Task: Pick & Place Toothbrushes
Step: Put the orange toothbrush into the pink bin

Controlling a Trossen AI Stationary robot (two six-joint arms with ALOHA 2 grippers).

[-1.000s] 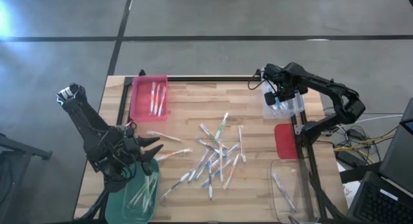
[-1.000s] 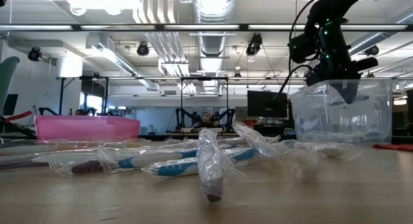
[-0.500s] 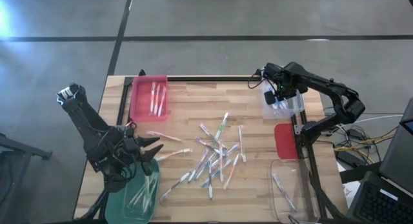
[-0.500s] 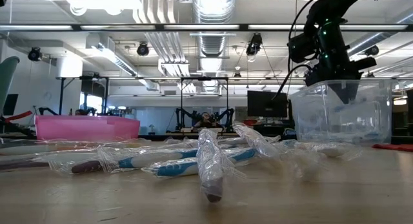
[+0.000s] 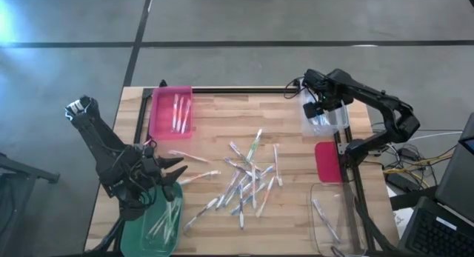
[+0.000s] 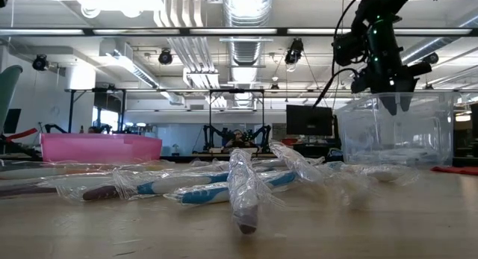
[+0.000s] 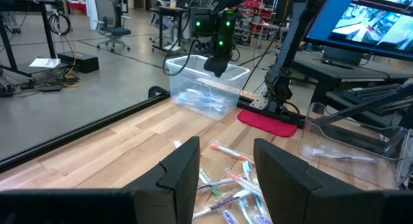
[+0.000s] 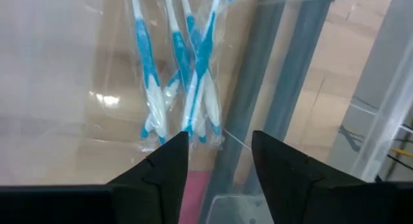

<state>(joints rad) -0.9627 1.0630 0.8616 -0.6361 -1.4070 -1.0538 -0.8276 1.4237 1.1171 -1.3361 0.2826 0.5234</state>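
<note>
The right gripper [image 5: 317, 109] hangs over the clear bin [image 5: 326, 118] at the far right corner of the table [image 5: 222, 131], with its fingers [image 8: 164, 169] apart and nothing between them. In the low view its tips are just at the rim of this bin. Directly under the gripper, on the bottom of the bin, lie several blue toothbrushes [image 8: 184, 75] in clear wrappers, close together and partly crossing one another.

Just beside the clear bin, on its near side, a red lid [image 5: 326, 162] lies flat. Nearer again, at the table's right front corner, there is a second clear bin [image 5: 329, 216] with one or two toothbrushes in it.

A loose pile of wrapped toothbrushes [image 5: 248, 179] is spread on the middle of the table, well apart from the clear bin. The pink bin [image 5: 172, 112] is at the far left corner and holds a few more.

The left gripper [image 5: 172, 173] waits at the left front of the table, beside the green bin [image 5: 155, 224], fingers apart and empty.
</note>
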